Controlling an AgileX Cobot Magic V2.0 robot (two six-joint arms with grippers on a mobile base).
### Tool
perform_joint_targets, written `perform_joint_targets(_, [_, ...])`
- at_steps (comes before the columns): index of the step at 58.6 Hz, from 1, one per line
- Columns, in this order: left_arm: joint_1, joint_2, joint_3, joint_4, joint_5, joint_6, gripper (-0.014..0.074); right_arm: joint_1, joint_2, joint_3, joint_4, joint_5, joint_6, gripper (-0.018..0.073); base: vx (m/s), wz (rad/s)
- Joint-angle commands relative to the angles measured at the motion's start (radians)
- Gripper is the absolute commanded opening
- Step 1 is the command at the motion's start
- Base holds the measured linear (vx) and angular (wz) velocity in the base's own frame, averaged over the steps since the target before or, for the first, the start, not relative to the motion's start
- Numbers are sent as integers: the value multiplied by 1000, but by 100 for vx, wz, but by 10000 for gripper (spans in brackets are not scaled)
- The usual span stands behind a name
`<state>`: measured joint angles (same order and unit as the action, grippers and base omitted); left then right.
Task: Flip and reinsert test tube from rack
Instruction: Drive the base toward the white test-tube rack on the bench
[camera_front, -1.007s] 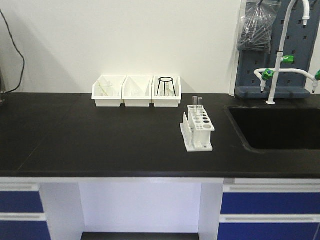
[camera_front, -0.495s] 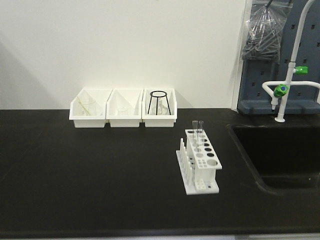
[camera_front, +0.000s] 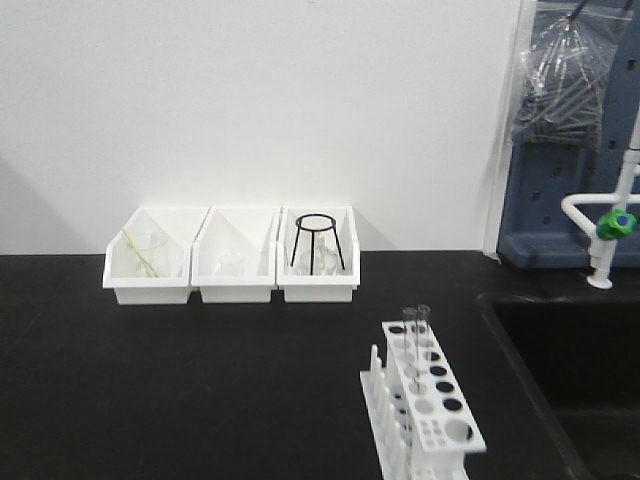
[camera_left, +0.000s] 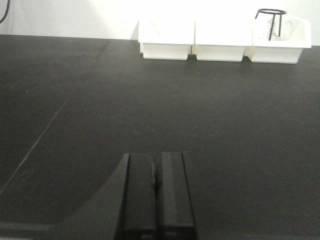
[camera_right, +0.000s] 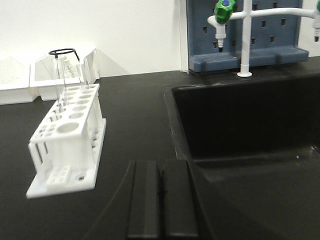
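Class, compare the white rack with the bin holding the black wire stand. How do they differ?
The rack has a top pierced with round holes; the bin is an open box. The rack holds two upright tubes; the bin holds the wire stand. The rack stands near the sink; the bin sits in a row against the wall. Both are white.

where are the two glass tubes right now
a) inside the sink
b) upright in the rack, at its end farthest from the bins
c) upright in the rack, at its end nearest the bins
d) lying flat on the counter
c: the two tubes stand upright in holes at the far end of the rack, the end that faces the white bins.
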<state>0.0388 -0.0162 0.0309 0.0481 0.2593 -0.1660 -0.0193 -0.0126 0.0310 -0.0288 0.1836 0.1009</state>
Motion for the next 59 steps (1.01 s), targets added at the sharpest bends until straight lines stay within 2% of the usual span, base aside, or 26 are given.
perform_joint_targets(1, [-4,-11,2,-5,-80,0,-6,-6,-8,1,-9,-82,-1,-12,37,4])
perform_joint_targets(29, [-4,-11,2,-5,-80,0,-6,-6,-8,1,-9,-82,-1,-12,28,5])
perform_joint_targets(59, [-4,-11,2,-5,-80,0,-6,-6,-8,1,-9,-82,-1,-12,4,-2])
